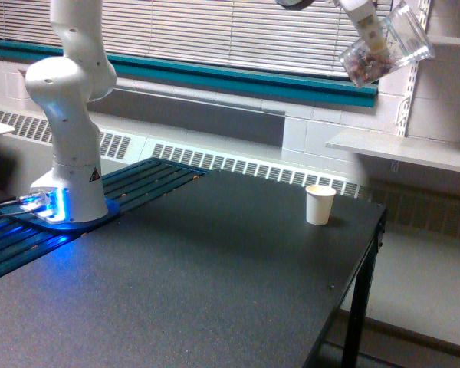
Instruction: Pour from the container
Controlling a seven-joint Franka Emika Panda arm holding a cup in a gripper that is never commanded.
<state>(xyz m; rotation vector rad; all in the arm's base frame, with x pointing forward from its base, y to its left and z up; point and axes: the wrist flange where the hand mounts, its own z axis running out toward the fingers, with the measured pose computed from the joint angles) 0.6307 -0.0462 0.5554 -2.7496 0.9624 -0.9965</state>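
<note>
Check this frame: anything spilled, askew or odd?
No spill shows on the table. The clear cup in the gripper is tilted high up, well above the upright paper cup and toward the exterior view's right of it, so not clearly over it.

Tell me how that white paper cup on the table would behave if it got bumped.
The paper cup looks small and thin-walled, so probably very light and easily slid or tipped. It stands upright, apparently empty, near the table edge; a nudge might send it off.
</note>
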